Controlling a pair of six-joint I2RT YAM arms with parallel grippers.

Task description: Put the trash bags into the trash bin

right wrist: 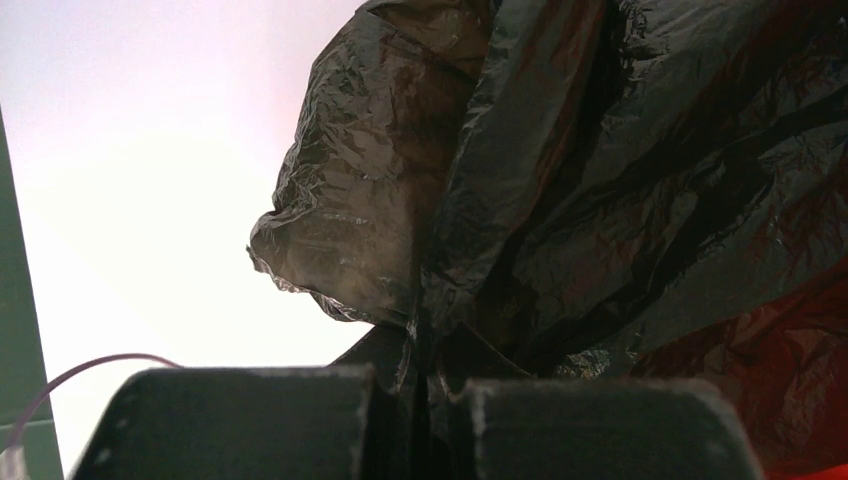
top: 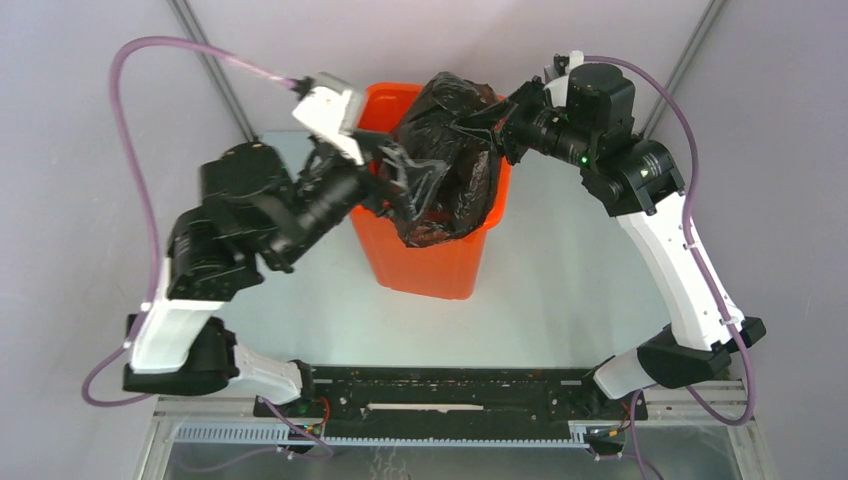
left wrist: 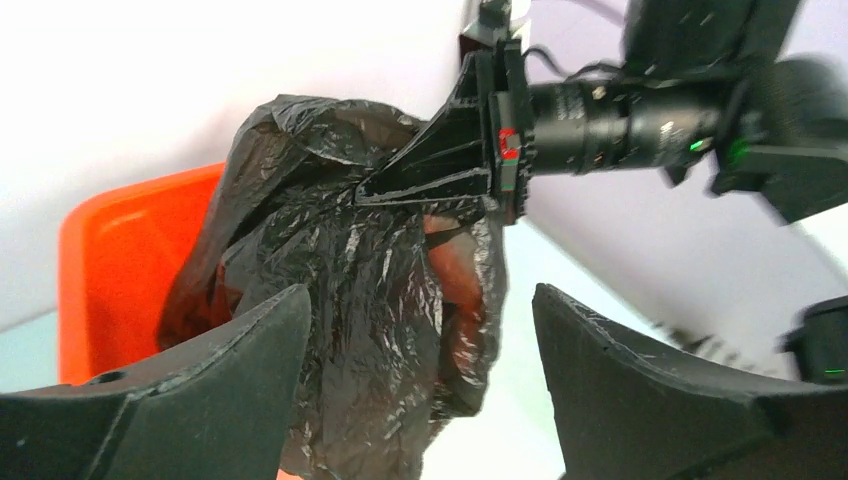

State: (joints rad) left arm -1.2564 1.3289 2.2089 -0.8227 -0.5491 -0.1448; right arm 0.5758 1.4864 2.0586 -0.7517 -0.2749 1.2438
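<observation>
Trash bag (top: 450,100) hangs over the trash bin (top: 430,265); your right gripper (top: 468,124) pinches it, your left gripper (top: 408,185) is wide open.

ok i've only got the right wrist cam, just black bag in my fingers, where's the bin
observer: the trash bin sits right under the bag, in the middle of the table.
operator: bag inside yet
observer: not yet, its lower part hangs over the bin and its top bunches above the rim.
operator: left gripper on it
observer: no, the left gripper is open at the bin's left side, facing the bag.
</observation>
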